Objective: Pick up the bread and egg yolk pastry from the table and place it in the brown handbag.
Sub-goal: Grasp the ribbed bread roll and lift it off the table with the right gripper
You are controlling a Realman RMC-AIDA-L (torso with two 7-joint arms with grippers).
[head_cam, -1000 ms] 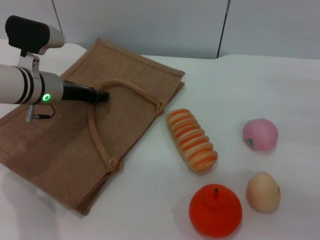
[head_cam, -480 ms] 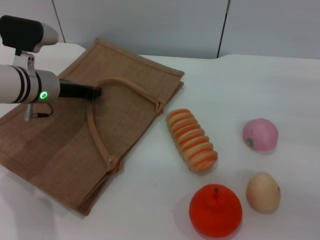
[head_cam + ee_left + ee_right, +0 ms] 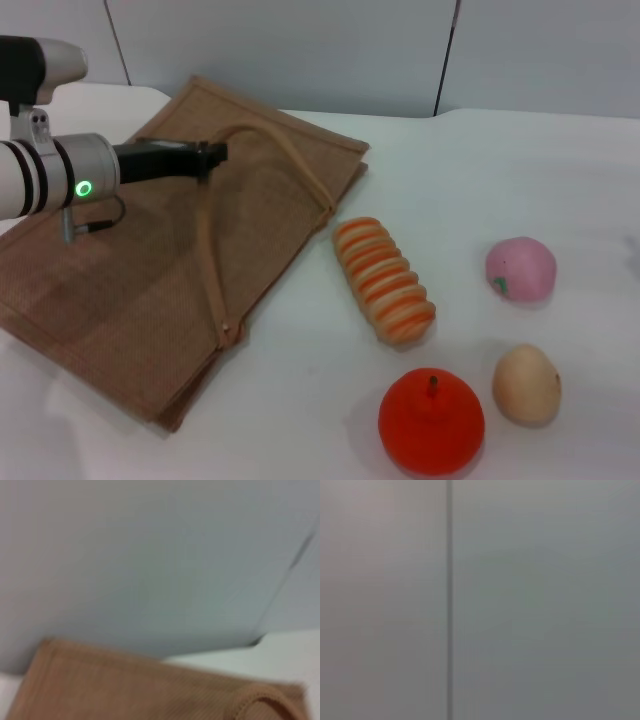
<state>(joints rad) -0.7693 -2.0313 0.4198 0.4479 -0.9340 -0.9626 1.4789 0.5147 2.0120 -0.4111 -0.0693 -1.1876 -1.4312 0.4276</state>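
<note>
The brown handbag (image 3: 120, 290) lies flat at the left of the white table. My left gripper (image 3: 212, 156) is over its upper part, shut on one tan loop handle (image 3: 208, 250) and holding it pulled up off the bag. The left wrist view shows the bag's cloth (image 3: 125, 690) and a bit of the handle (image 3: 260, 700). The striped bread (image 3: 384, 281) lies on the table right of the bag. The beige egg yolk pastry (image 3: 526, 384) sits at the front right. My right gripper is out of view; its wrist view shows only wall.
A round red-orange fruit (image 3: 431, 420) sits at the front, left of the pastry. A pink ball with a green mark (image 3: 520, 269) sits behind the pastry. A grey wall runs behind the table (image 3: 500, 170).
My left gripper has moved up and to the right with the bag's handle in it, so the handle loop now stands stretched up off the bag. The foods have not moved.
</note>
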